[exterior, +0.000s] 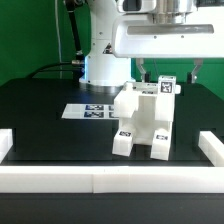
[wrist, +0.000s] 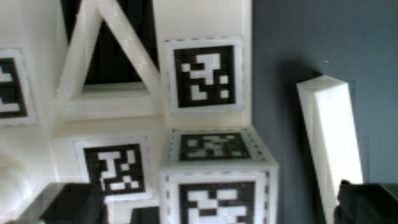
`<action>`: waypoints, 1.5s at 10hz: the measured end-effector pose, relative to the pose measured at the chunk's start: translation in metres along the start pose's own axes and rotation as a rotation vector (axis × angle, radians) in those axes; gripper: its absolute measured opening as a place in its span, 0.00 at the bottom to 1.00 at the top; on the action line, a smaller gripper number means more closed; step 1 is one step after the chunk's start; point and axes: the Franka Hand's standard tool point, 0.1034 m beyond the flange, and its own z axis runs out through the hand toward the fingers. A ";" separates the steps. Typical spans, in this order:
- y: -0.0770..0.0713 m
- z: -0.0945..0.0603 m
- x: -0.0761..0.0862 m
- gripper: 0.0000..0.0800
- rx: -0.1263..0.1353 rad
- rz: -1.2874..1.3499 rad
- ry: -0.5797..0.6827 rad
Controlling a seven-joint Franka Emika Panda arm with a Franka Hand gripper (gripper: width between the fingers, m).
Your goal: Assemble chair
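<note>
The chair (exterior: pixel 145 120) stands as one blocky white assembly with black-and-white tags in the middle of the black table, its tagged top block (exterior: pixel 165 86) at the upper right. My gripper (exterior: pixel 168 72) hangs just above that top, open, a dark finger (exterior: pixel 141 70) on each side and nothing clamped. In the wrist view the chair (wrist: pixel 196 90) fills the left and middle of the picture, with slotted pieces and several tags. A tagged block (wrist: pixel 217 185) lies between my gripper's (wrist: pixel 217 208) spread fingers (wrist: pixel 63 205), apart from both.
White border rails run along the front (exterior: pixel 110 180), the exterior view's left (exterior: pixel 6 146) and right (exterior: pixel 211 148). The marker board (exterior: pixel 92 111) lies flat behind the chair, before the arm's base (exterior: pixel 100 62). A white bar (wrist: pixel 329 135) lies on the dark table beside the chair.
</note>
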 end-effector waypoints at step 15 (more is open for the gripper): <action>-0.046 0.009 -0.055 0.81 -0.017 0.257 -0.008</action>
